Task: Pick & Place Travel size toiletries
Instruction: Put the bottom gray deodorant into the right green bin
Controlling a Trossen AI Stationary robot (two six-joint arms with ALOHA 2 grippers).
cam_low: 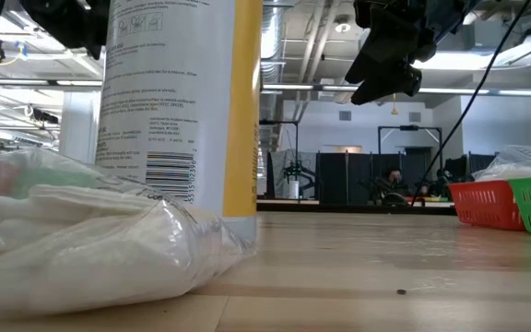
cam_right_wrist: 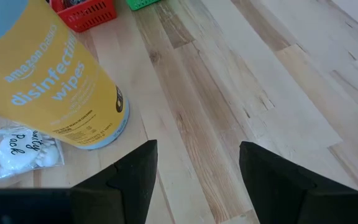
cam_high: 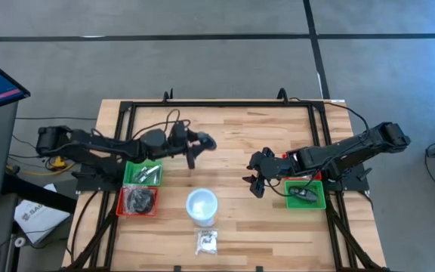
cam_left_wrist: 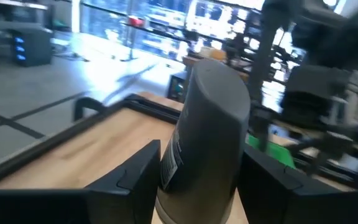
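Note:
My left gripper (cam_high: 197,145) hangs over the middle of the table, shut on a small grey bottle (cam_left_wrist: 207,124) with a printed label; the bottle also shows in the high view (cam_high: 205,140). My right gripper (cam_right_wrist: 197,180) waits open above bare wood right of centre (cam_high: 255,183), with nothing between its fingers. A clear bag of white pieces (cam_high: 206,242) lies flat near the front edge. Silvery sticks lie in the left green tray (cam_high: 143,172), black pieces in the red tray (cam_high: 138,200), and a dark piece in the right green tray (cam_high: 306,194). My left gripper pinches the grey bottle's two sides near its hind end (cam_left_wrist: 188,186) between its two fingers (cam_left_wrist: 135,180). The fingers reach out about level and lie along the bottle. Its rounded end (cam_left_wrist: 219,74) sticks out past the fingertips, and the bottle is lifted clear of the table.
A tall white and yellow wipes canister (cam_high: 202,205) stands upright just behind the bag, and shows in the right wrist view (cam_right_wrist: 61,87). A black frame (cam_high: 202,103) runs along the table's far and side edges. Bare wood lies between the two grippers.

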